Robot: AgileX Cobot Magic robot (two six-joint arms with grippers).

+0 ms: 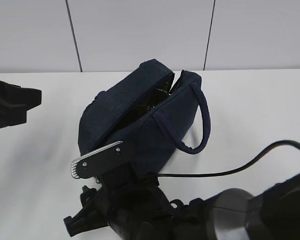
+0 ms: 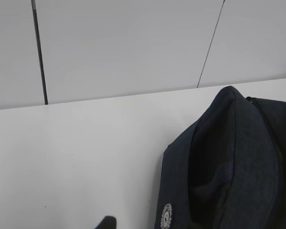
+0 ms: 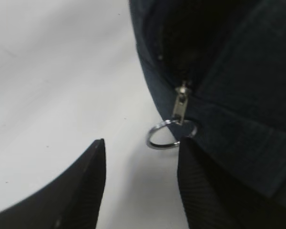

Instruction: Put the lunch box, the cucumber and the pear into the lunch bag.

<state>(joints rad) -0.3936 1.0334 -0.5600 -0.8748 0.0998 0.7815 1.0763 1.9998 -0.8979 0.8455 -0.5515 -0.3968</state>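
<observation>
— Where's the lunch bag (image 1: 140, 117) from where you stand?

— In the middle of the white table (image 1: 250, 110), lying a bit on its side, navy fabric, top partly unzipped so there's a dark gap along it. One loop handle (image 1: 200, 120) hangs off the right side.

— Can you see the lunch box, the cucumber or the pear?

— No, only shadow and a glint inside the gap; I can't tell what's in there.

— And the right gripper (image 3: 140, 183)?

— Down at the near end of the bag, fingers spread, holding nothing. Its wrist camera shows the zipper pull (image 3: 181, 105) with its metal ring (image 3: 164, 135) just beyond the gap between the fingers, and the right finger (image 3: 205, 191) touches or nearly touches the fabric.

— The left gripper (image 1: 10, 102)?

— Parked at the left edge of the table, well apart from the bag. I can't make out whether it's open or closed; its own camera catches only a dark tip at the bottom.
</observation>
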